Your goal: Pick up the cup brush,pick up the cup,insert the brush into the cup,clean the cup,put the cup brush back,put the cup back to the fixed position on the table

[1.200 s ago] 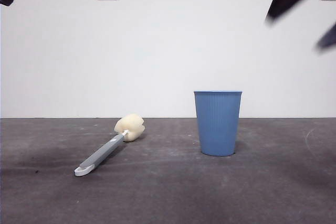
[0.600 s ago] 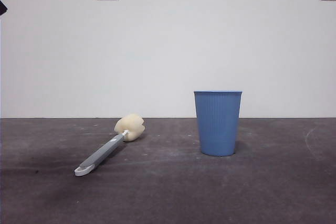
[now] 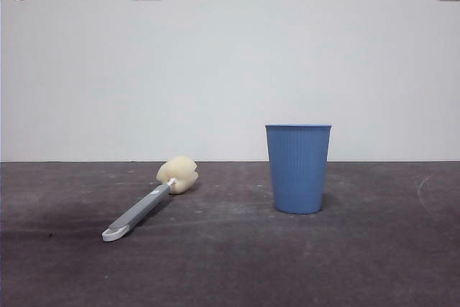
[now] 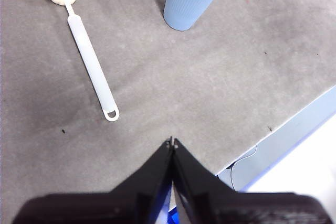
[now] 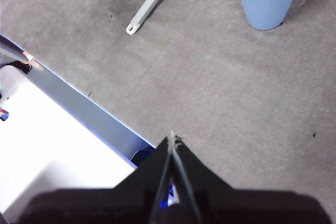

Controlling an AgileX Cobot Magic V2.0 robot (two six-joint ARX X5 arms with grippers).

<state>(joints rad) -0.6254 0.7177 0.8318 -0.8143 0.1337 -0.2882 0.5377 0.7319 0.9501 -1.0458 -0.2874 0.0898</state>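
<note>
Both arms hang high and empty; the brush and cup have been put back.

The cup brush (image 3: 147, 203) lies flat on the surface (image 3: 230, 264), sponge head toward the wall, well apart from the cup (image 3: 298, 169), which stands upright and empty. The left tool (image 4: 172, 141) and right tool (image 5: 171, 136) are each clenched, holding nothing, above the near edge. The job seems to be finished: neither tool needs to grasp anything more.
</note>
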